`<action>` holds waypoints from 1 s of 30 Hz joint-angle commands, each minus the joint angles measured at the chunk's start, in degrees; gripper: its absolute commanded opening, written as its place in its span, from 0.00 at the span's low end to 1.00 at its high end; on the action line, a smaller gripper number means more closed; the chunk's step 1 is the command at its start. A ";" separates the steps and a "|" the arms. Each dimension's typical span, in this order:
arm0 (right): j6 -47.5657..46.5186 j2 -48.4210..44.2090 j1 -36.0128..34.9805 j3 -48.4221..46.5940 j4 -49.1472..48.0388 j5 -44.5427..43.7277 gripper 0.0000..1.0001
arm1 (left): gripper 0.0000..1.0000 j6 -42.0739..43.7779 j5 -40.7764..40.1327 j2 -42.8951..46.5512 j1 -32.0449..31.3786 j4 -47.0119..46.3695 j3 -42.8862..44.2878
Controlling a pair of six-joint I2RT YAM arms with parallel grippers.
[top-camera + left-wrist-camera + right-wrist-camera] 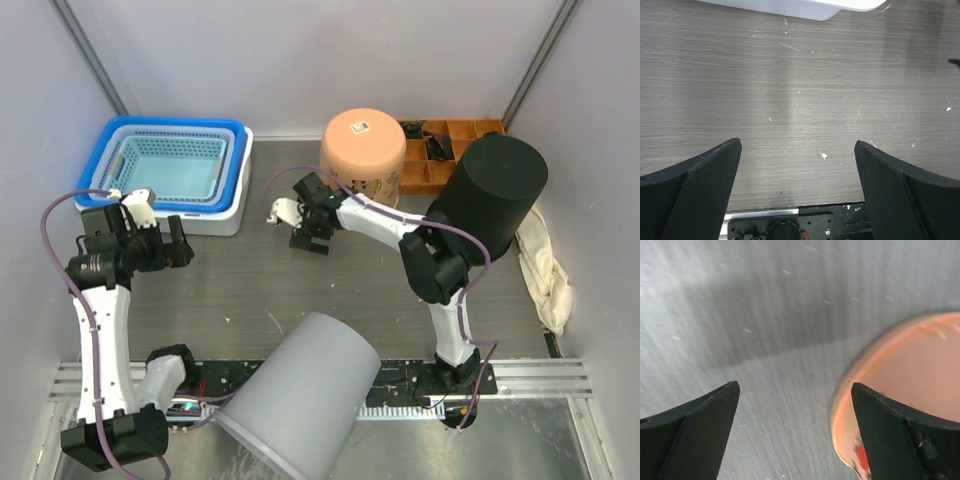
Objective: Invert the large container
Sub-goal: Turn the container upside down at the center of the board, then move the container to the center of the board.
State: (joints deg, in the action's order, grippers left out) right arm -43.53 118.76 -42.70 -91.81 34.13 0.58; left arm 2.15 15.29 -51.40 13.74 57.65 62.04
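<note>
Three bucket-like containers show in the top view. A grey one (300, 395) lies tilted at the near edge, closed base up and to the right. A peach one (363, 150) stands upside down at the back. A black one (492, 190) stands upside down at the right. My right gripper (312, 215) is open and empty, just left of the peach container and apart from it. Its wrist view shows the peach rim (900, 390) by the right finger, the gripper (795, 390) over bare table. My left gripper (183, 243) is open and empty over the table, also seen in its wrist view (797, 145).
A blue and white basket stack (225, 205) sits at the back left; its white edge shows in the left wrist view (805, 7). A wooden compartment tray (440, 150) stands to the right of the peach container. A cream cloth (545, 265) lies at the right wall.
</note>
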 commanded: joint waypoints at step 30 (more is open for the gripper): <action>13.94 -28.39 8.13 17.05 -7.27 -11.08 1.00 | 0.99 7.45 9.22 2.36 7.76 2.23 0.75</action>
State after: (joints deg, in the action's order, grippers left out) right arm -31.70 88.38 -35.99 -74.17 40.18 -5.37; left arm 7.51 20.45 -50.33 19.05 59.83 61.36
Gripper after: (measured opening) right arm 0.999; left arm 0.986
